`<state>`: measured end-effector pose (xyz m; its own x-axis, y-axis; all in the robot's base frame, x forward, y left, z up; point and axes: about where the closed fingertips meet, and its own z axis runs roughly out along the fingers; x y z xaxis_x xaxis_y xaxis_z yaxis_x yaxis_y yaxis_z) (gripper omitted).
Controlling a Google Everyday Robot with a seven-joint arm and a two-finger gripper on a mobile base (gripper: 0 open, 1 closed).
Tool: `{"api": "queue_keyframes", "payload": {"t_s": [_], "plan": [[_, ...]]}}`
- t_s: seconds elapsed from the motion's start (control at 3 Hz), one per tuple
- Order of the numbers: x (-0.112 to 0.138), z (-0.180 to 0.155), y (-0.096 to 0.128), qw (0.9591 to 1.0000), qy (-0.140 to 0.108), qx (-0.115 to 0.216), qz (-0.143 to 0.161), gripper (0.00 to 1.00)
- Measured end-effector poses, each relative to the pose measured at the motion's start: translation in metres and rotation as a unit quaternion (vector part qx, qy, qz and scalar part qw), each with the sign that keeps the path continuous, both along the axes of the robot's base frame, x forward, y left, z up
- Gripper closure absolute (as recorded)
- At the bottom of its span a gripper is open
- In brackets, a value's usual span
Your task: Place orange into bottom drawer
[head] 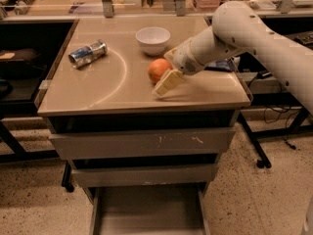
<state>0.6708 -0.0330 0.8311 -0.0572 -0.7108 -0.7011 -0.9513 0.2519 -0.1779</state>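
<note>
Furniture: grey-beige metal cabinet (pixel 142 94) with a flat tan top and three drawers stacked down its front. White robot arm (pixel 254 33) enters from the upper right and reaches down and leftward over the right half of the top. Forearm slopes toward the surface, wrist low above it. Lowest tier: bottom drawer (pixel 146 214), a wide shallow grey-beige tray pulled out toward the camera at floor level, its flat floor showing between thin side walls. Above it, two upper drawers (pixel 142 143) with scuffed flat grey fronts, both pushed in. Small round white bowl (pixel 153 39) stands upright at rear centre of the top. Crushed silver can (pixel 88 53) lies on its side to the left of the bowl, well apart from it. Round dimpled orange (pixel 156 70) rests on the top just in front of the bowl, not in the drawer. Cream-coloured gripper (pixel 166 75) at the arm's end is tilted down and to the left, set against the orange's right side, low by the tabletop. Claw state: still wide open and starting to close, not clamped on the orange
</note>
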Motion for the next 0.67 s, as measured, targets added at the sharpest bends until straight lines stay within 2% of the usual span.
{"api": "queue_keyframes", "payload": {"t_s": [0.67], "plan": [[0.0,0.0,0.0001,1.0,0.0,0.0,0.0,0.62]]}}
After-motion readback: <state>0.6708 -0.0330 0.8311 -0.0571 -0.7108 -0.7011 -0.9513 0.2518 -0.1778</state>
